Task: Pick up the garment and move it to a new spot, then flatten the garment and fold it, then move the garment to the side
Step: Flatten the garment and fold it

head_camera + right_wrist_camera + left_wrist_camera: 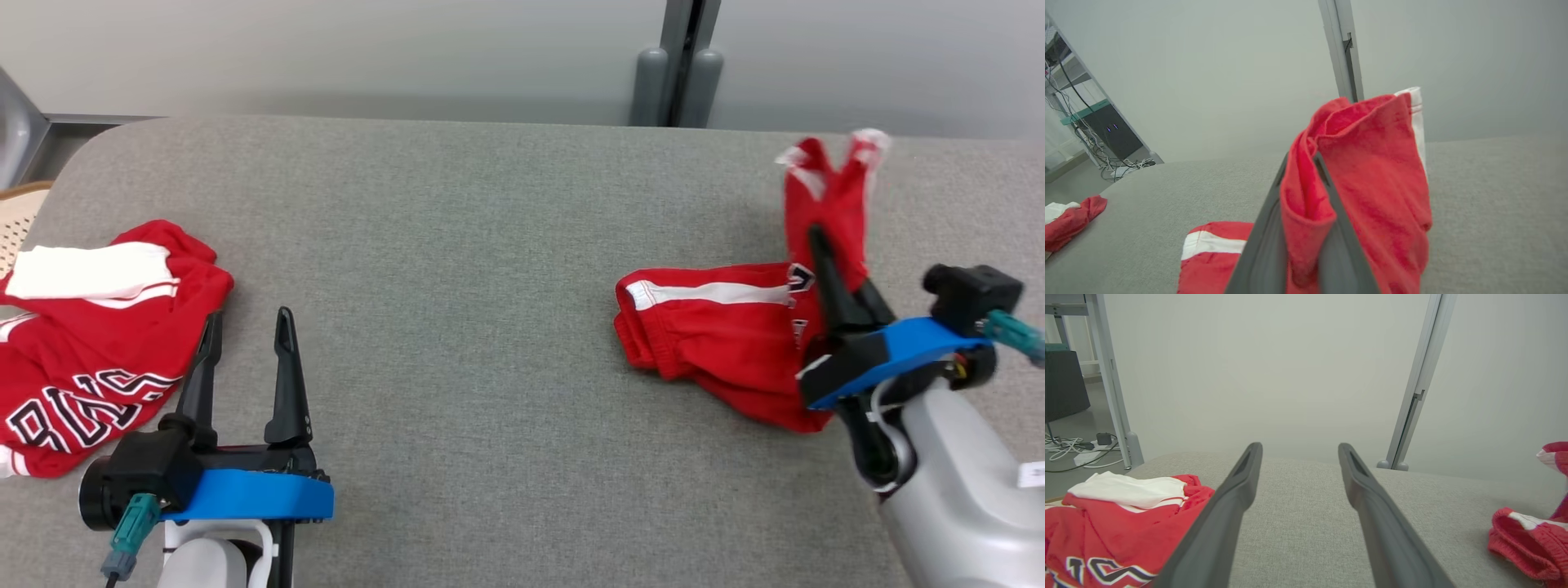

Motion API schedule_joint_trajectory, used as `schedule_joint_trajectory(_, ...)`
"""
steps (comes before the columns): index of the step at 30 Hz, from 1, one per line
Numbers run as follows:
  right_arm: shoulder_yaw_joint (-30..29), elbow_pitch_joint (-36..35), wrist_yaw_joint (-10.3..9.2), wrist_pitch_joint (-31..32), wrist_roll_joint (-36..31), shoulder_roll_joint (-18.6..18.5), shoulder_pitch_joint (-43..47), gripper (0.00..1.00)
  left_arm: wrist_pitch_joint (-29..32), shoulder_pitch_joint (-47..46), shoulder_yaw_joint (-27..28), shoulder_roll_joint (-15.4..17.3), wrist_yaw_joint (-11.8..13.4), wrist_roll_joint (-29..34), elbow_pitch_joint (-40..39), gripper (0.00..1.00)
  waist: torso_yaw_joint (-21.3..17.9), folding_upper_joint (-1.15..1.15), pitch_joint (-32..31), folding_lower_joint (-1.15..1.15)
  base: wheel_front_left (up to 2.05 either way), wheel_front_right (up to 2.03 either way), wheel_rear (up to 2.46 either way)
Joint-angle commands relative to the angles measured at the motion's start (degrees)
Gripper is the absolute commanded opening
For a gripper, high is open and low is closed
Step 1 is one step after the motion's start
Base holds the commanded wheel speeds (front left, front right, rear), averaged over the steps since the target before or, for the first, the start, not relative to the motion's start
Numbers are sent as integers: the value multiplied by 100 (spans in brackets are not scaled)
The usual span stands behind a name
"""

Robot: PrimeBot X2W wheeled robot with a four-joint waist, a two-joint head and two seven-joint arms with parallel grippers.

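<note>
Grey cloth-topped table (490, 286) stands against a pale wall (326, 49). The right gripper (816, 237) jaws pinch the red garment (718, 327), partly lifted, at the table's right. The left gripper (249, 314) jaws are spread beside a second red jersey (98, 351).

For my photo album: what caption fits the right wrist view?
Right hand shut on the red garment, one end held up above the grey table.
</note>
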Motion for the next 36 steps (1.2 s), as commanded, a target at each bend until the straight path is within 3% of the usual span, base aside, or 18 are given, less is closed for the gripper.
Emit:
schedule_joint_trajectory(1, 163, -59, 1, -22, -87, 82, -68, 0, -15, 34, -17, -5, -6, -41, -5, 100, 33, 0, -1, 0, 0, 0, 0)
schedule_joint_trajectory(10, 1409, -209, 1, -22, -260, 185, 160, 0, -14, 97, -72, -5, 32, -98, -26, 100, 210, 0, -25, 0, 0, 0, 0)
schedule_joint_trajectory(21, 2033, -491, 1, -23, -347, -28, 779, 0, -14, 125, -81, -5, 38, -143, -54, 100, 280, 0, 10, 0, 0, 0, 0)
schedule_joint_trajectory(27, 2151, -441, 1, -22, -517, 75, 956, 1, -14, 97, -116, -5, 57, -145, -35, 100, 275, 0, 43, 0, 0, 0, 0)
schedule_joint_trajectory(28, 2174, -412, 1, -23, -517, 103, 980, 9, -14, 88, -117, -5, 56, -141, -29, 100, 272, 0, 43, 0, 0, 0, 0)
schedule_joint_trajectory(30, 2251, -476, 1, -23, -583, 114, 962, 66, -14, 76, -117, -5, 56, -127, -19, 100, 253, 0, 35, 0, 0, 0, 0)
schedule_joint_trajectory(31, 2250, -504, 1, -22, -596, 115, 986, 100, -14, 83, -112, -5, 58, -118, -15, 100, 237, 0, 23, 0, 0, 0, 0)
schedule_joint_trajectory(36, 2060, -903, 1, -22, -633, 157, 1160, 100, -14, 121, -84, -5, 64, -101, 15, 100, 104, 0, -65, 0, 0, 0, 0)
